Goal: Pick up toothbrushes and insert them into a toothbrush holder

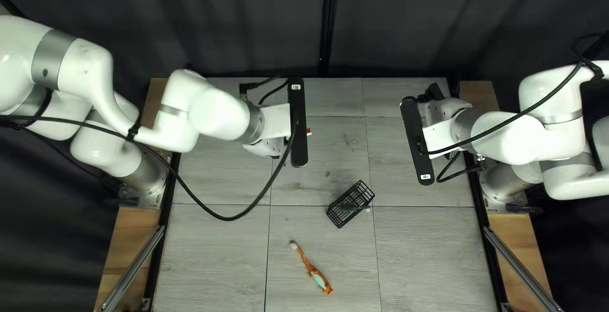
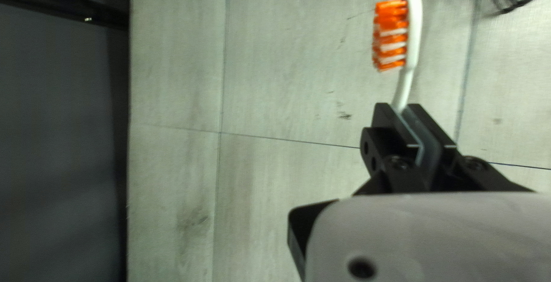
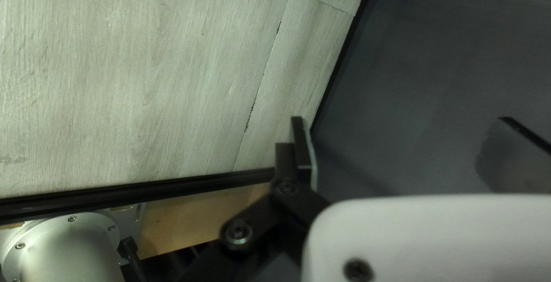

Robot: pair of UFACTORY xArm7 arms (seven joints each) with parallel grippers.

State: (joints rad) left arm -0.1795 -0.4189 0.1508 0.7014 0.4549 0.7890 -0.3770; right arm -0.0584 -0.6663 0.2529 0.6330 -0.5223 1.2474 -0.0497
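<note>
At the left of the top left view, my left gripper [image 1: 273,147] is partly hidden under its black mount, with a red-and-white tip of the toothbrush [image 1: 309,132] poking out beside it. The left wrist view shows this gripper [image 2: 402,115] shut on the white toothbrush [image 2: 413,35], its orange-bristled head beyond the fingertips. An orange toothbrush [image 1: 307,263] lies near the table's front. The black mesh holder [image 1: 350,203] is behind it; a thin greenish piece shows there, unclear what. My right gripper [image 1: 436,106] is over the table's right side. Its fingers stand wide apart around nothing in its wrist view [image 3: 407,138].
A black cable [image 1: 235,218] from the left arm loops over the table [image 1: 209,248]. Black rails edge the table, with the right arm's base [image 1: 507,182] beyond the right one. Dark curtain [image 1: 254,20] hangs behind the far edge.
</note>
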